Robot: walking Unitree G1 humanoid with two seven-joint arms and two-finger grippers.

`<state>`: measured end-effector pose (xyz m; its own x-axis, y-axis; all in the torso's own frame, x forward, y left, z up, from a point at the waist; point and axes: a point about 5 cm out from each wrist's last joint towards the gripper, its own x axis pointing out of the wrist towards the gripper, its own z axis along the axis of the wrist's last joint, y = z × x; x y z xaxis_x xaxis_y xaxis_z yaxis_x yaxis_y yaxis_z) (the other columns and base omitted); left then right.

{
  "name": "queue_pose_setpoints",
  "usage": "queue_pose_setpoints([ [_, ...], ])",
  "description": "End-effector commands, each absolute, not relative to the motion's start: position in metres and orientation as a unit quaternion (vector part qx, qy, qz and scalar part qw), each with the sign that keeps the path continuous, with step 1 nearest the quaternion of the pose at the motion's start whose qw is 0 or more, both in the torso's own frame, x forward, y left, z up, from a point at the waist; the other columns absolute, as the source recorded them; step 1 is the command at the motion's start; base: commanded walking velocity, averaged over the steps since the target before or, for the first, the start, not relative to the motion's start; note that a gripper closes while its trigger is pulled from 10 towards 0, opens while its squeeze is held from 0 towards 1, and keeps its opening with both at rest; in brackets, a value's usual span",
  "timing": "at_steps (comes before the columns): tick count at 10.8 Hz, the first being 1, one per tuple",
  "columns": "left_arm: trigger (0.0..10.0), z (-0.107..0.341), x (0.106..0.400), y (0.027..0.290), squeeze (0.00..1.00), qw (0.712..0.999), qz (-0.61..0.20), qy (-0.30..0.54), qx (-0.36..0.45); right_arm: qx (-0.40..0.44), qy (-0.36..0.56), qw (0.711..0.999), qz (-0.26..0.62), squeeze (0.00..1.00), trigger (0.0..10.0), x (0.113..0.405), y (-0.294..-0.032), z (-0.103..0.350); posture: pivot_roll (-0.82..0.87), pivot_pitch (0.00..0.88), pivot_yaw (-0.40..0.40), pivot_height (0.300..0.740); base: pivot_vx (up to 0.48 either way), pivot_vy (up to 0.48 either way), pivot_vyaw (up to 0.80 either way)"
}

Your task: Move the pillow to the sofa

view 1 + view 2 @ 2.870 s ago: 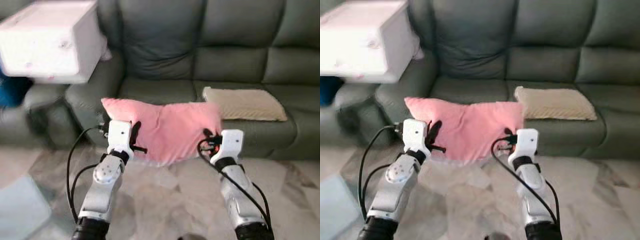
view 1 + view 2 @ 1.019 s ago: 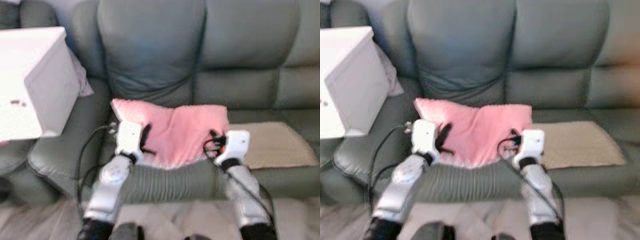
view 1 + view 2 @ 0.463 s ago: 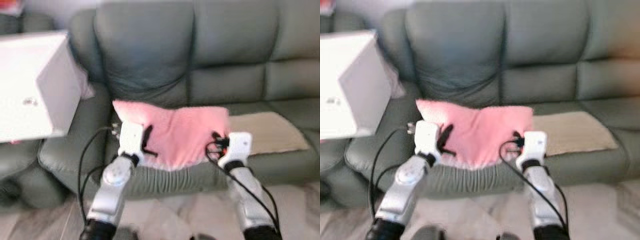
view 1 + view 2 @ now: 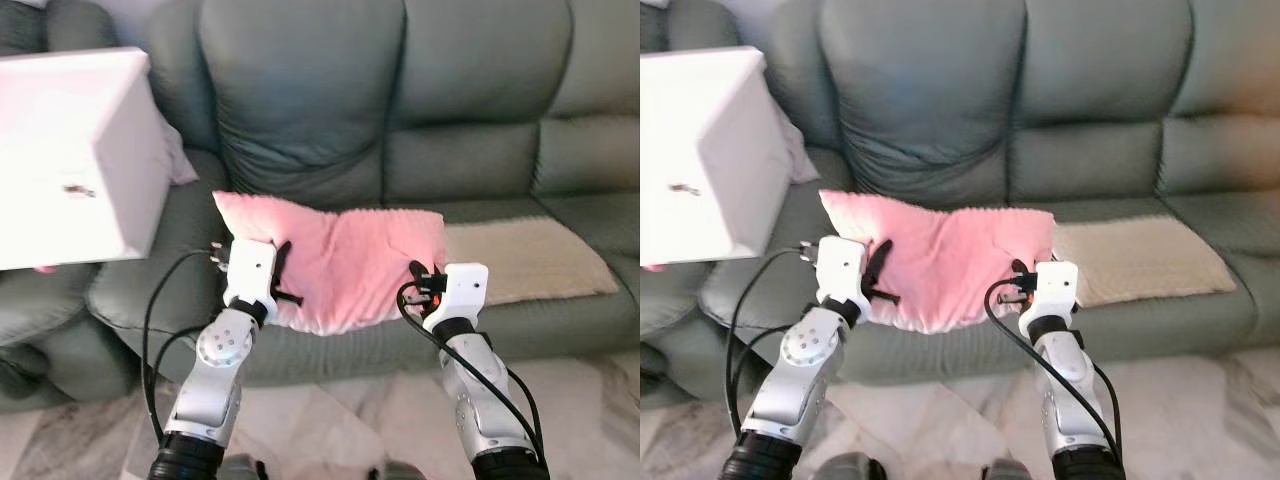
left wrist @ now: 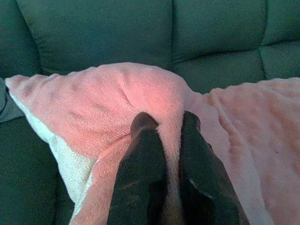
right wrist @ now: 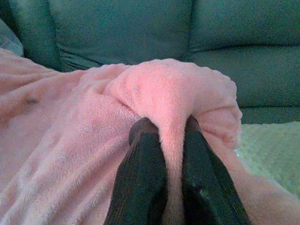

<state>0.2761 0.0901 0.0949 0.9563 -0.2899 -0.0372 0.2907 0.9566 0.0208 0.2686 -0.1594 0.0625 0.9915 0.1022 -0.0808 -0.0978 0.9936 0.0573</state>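
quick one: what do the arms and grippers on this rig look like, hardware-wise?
Two silver arms with rounded joints and black bases. White boxy wrist housings carry the left gripper and right gripper, each with two long black fingers. Black cables loop outside each arm; an orange spot marks the right wrist.

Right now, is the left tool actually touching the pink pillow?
Touching. In the left wrist view the left tool has its two black fingers pinched on a fold of the pink pillow, with the plush squeezed between them.
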Motion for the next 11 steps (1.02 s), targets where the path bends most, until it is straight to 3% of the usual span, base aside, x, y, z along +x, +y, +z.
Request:
queue_pose_setpoints([
  [1, 10.0, 0.102, 0.278, 0.091, 0.00, 0.990, -0.142, -0.001, 0.016, 0.025, 0.025, 0.998, 0.054, 0.00, 10.0, 0.270, -0.161, 0.070, 0.01, 0.000, -0.013, 0.740, 0.000, 0.000, 0.00],
  [2, 10.0, 0.098, 0.276, 0.097, 0.00, 0.990, -0.137, 0.008, 0.015, 0.024, 0.025, 0.998, 0.057, 0.00, 10.0, 0.268, -0.160, 0.069, 0.01, 0.000, -0.010, 0.740, 0.000, 0.000, 0.00],
  [5, 10.0, 0.087, 0.271, 0.116, 0.00, 0.992, -0.117, 0.024, 0.037, 0.025, 0.025, 0.998, 0.054, 0.00, 10.0, 0.265, -0.161, 0.069, 0.02, 0.000, -0.006, 0.740, 0.000, 0.000, 0.79],
  [7, 10.0, 0.073, 0.264, 0.143, 0.00, 0.993, -0.082, 0.050, 0.061, 0.026, 0.035, 0.998, 0.037, 0.00, 10.0, 0.258, -0.168, 0.064, 0.03, 0.000, -0.009, 0.740, 0.000, 0.000, 0.39],
  [11, 10.0, 0.081, 0.260, 0.132, 0.00, 0.992, -0.115, 0.030, 0.046, 0.031, 0.047, 0.998, 0.028, 0.00, 10.0, 0.255, -0.167, 0.061, 0.03, 0.000, -0.006, 0.740, 0.000, 0.000, 0.00],
])
